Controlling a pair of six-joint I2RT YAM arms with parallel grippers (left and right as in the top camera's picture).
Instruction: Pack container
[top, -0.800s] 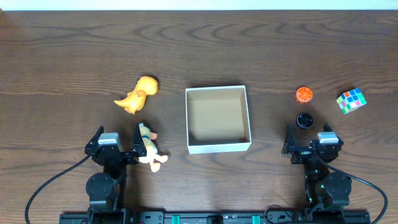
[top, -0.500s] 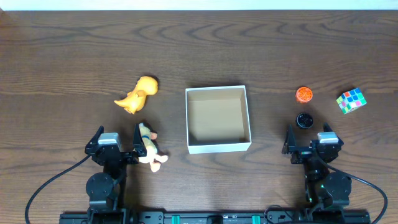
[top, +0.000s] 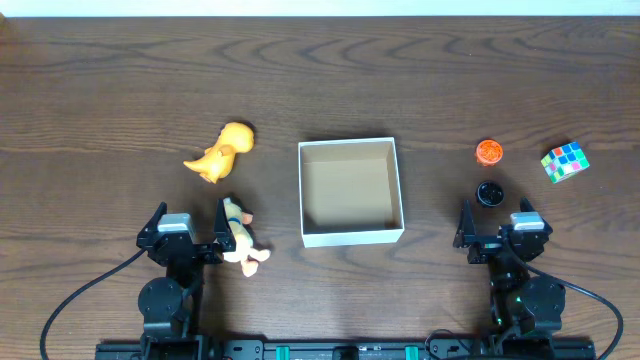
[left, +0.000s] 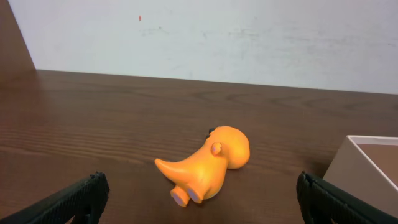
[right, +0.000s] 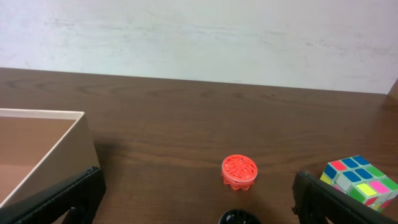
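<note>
The container (top: 352, 236), a shallow white-walled box with a brown floor, sits empty at the table's middle. Its corner shows in the left wrist view (left: 364, 168) and the right wrist view (right: 59, 165). An orange dinosaur toy (top: 222, 152) lies left of it, ahead of my left gripper (top: 190, 212), which is open and empty. A small doll figure (top: 240, 238) lies by that gripper's right finger. My right gripper (top: 497, 215) is open and empty, just behind a black round piece (top: 489, 193). A red-orange disc (top: 489, 152) and a colour cube (top: 564, 162) lie beyond.
In the left wrist view the dinosaur (left: 208, 165) lies on its side between the open fingers (left: 200, 213). In the right wrist view the disc (right: 239, 172), the cube (right: 360, 180) and the black piece (right: 239, 218) lie ahead of the open fingers (right: 196, 202). A white wall stands behind the table.
</note>
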